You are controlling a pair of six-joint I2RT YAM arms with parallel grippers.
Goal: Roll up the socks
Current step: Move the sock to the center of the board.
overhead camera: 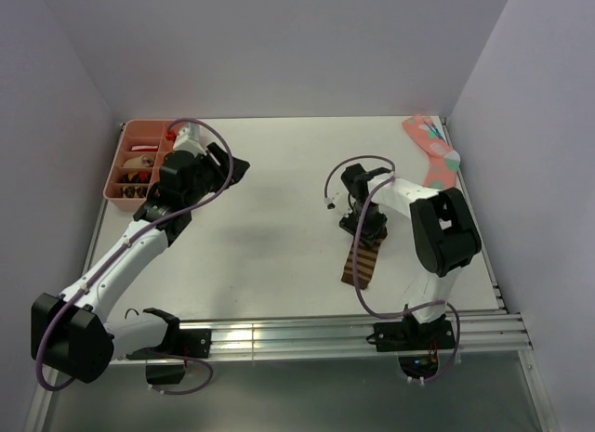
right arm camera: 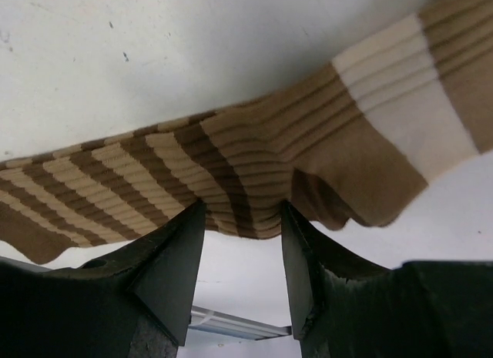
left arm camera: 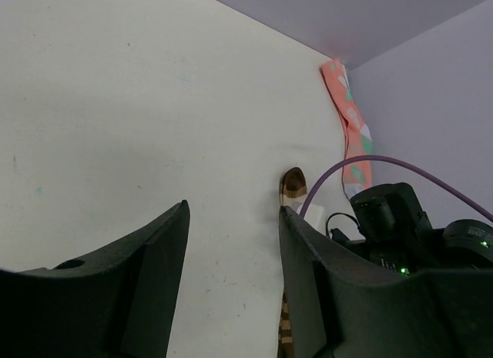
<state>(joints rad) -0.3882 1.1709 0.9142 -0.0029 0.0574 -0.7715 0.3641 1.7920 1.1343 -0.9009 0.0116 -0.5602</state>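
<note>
The brown-and-tan striped sock (overhead camera: pixel 361 263) lies stretched toward the near edge, right of centre. Its far end is under my right gripper (overhead camera: pixel 367 229). In the right wrist view the sock (right arm camera: pixel 231 158) stretches across the frame, and a bunched fold of it sits pinched between the fingertips of the right gripper (right arm camera: pixel 243 219). My left gripper (overhead camera: pixel 237 167) is open and empty, raised over the far left of the table, well apart from the sock. The left wrist view shows this gripper (left arm camera: pixel 231 219) and the sock's end (left arm camera: pixel 293 185) beyond it. The white striped sock is out of view.
A pink tray (overhead camera: pixel 139 124) with small items stands at the far left corner, close behind the left arm. A pink sock with coloured dots (overhead camera: pixel 432 149) lies at the far right corner and also shows in the left wrist view (left arm camera: pixel 350 119). Metal rails (overhead camera: pixel 307 334) run along the near edge.
</note>
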